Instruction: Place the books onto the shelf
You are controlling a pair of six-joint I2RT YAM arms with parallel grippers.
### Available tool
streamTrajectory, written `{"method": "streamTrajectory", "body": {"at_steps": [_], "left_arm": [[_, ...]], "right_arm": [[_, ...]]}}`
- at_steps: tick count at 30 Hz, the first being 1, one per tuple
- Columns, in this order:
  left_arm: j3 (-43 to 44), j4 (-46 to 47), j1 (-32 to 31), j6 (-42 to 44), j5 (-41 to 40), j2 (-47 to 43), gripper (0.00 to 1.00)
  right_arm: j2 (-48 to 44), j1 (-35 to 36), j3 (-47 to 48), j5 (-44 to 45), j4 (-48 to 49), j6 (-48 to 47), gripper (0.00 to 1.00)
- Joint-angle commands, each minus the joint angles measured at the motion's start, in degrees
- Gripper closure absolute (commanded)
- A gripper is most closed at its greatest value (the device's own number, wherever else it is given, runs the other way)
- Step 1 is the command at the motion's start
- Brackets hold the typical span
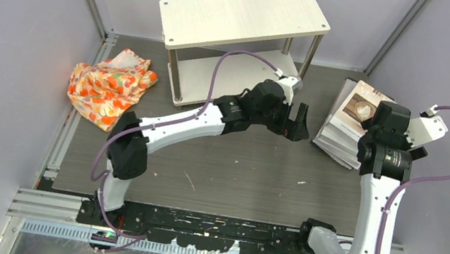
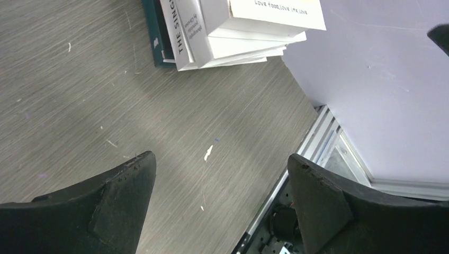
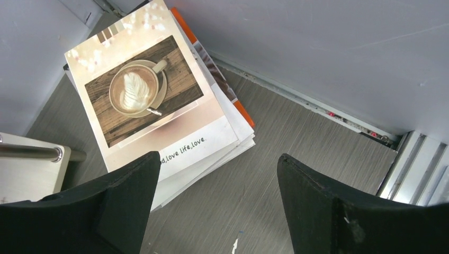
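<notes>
Your left pincer stands wide open over bare worktop, gripping nothing. The stack of books lies at its 12 o'clock. Your right pincer gapes equally wide, empty, hovering at that stack's near edge. Its wrist view shows the coffee-cup cover on top, while the left wrist view shows the spines. From above, the books sit at 3 o'clock and the shelf at 12.

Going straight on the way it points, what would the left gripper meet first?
The left gripper would probably hit the stack of books; depth unclear.
</notes>
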Motion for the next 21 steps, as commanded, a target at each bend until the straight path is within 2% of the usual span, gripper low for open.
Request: {"method": "streamTrajectory", "body": {"at_steps": [1, 8, 17, 21], "left_arm": [[2.6, 10.6, 2.5, -2.8, 5.1, 2.4, 0.06], [5.9, 14.3, 4.7, -3.7, 7.9, 6.7, 0.05], [9.0, 18.9, 6.7, -6.7, 11.1, 11.7, 0.05], [11.7, 19.2, 7.3, -6.9, 12.8, 14.2, 0.04]], "right_arm": [[-2.8, -0.4, -2.4, -1.0, 2.6, 4.8, 0.14], [-4.8, -0.6, -8.8, -2.6, 9.6, 5.6, 0.14], [-5.1, -1.4, -10.1, -0.4, 12.3, 3.0, 0.13], [-4.7, -2.2, -10.3, 0.1, 13.1, 4.8, 0.14]]}}
